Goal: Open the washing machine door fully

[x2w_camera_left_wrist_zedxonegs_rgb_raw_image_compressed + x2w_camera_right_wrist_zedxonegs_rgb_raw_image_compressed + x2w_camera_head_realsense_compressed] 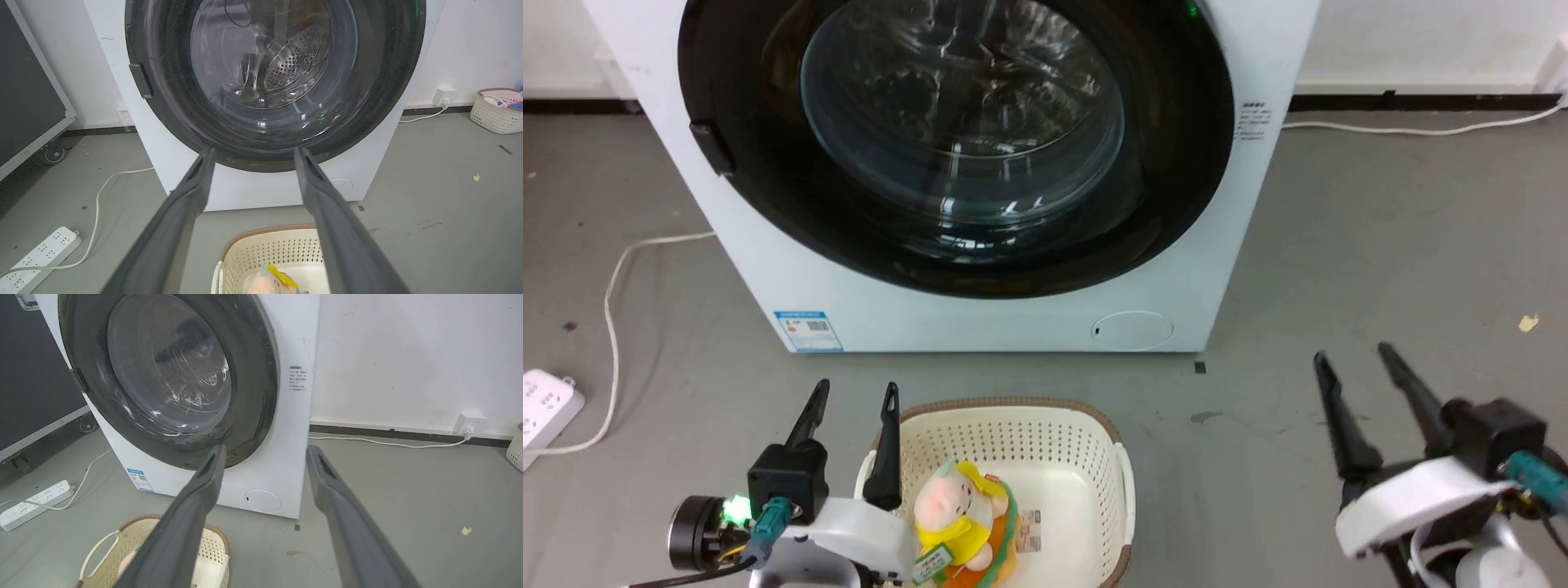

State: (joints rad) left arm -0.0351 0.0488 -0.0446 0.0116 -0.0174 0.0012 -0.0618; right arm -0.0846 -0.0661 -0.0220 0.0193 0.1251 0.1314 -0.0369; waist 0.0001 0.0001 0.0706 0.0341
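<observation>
The washing machine door (956, 139) sat shut on the machine front, the approach step not yet made, with the left gripper (856, 386) and right gripper (1352, 353) spread wide and empty (both well short of it), so the next move likely called for reaching its handle tab (711, 147).

On the grey concrete floor (1380, 245) I see a cream perforated plastic laundry basket with a brown rim (1029, 441), and in it lies a pink plush toy in yellow clothing (960, 510). A white power strip (543, 404) lies far left, its thin white cable (607, 327) trailing across the floor. A small yellow scrap (1528, 322) sits well off to the right, and a second pale basket (492, 116) stands by the wall.
</observation>
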